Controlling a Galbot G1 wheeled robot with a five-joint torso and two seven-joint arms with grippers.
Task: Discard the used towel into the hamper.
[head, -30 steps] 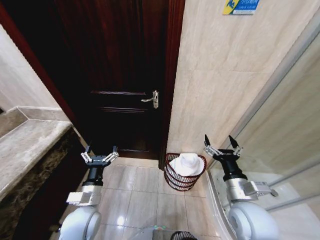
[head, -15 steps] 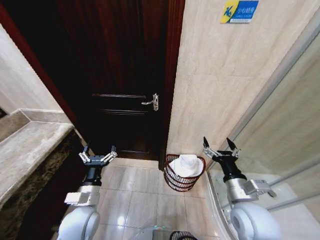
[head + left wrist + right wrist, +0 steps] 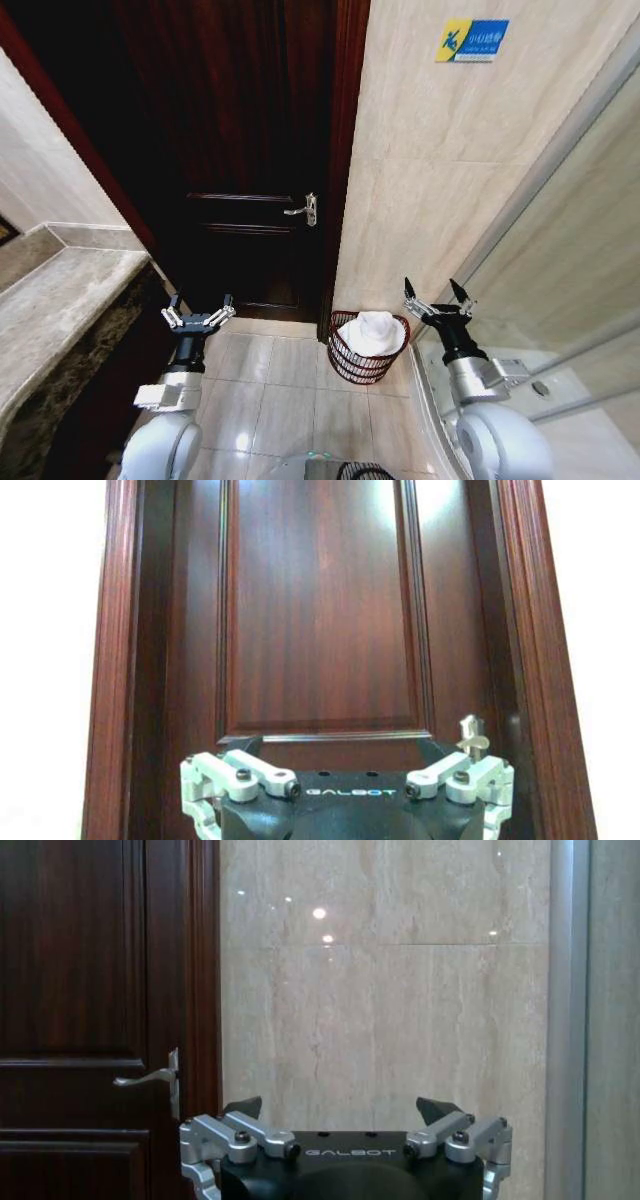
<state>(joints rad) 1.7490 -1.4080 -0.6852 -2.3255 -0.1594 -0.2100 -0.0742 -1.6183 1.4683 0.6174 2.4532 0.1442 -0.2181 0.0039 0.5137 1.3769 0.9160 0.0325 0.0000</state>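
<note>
Setting: a tiled bathroom corner with a dark wooden door [image 3: 250,180], a beige marble wall [image 3: 450,170] to its right, and a stone counter [image 3: 60,300] on the robot's left
Hamper: the hamper [image 3: 352,362] stands on the floor at the foot of the wall, just beside the door frame, between the two arms and nearer the right one
Towel: a white towel [image 3: 372,330] sits bundled inside the hamper, mounded above the rim
Left gripper: the left gripper [image 3: 197,317] is raised in front of the door, fingers spread wide, holding nothing
Right gripper: the right gripper [image 3: 437,299] is raised just right of the hamper, near the wall, fingers spread wide, holding nothing
Progress: judged from this, the towel is already discarded
Risk: the towel is heaped high, so a nudge to the hamper from an arm or the base could tip it or spill the towel; the right arm could also scrape the wall it stands close to
</note>
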